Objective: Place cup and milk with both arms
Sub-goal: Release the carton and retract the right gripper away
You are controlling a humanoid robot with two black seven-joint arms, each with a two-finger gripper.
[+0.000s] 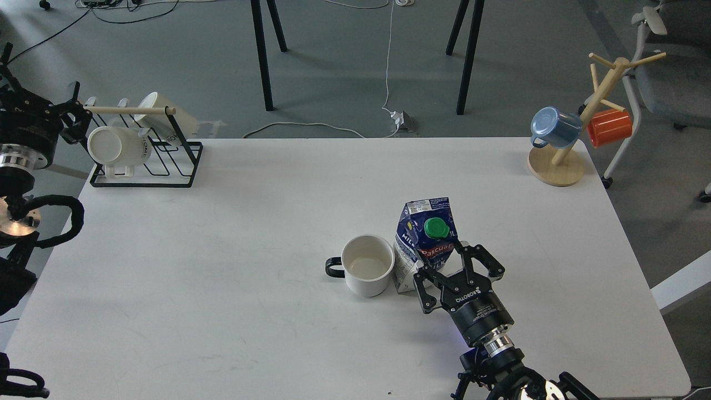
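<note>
Now the right gripper (444,265), fingers spread, flanks the milk (423,238) beside the cup (367,271).

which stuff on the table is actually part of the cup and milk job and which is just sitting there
Job: cup, milk carton, right gripper open around the carton.

Lying about: blue mug and orange mug on the wooden tree; white mugs on the wire rack.

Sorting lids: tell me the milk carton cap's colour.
Green; the cap on the milk carton shows best in the head view.
</note>
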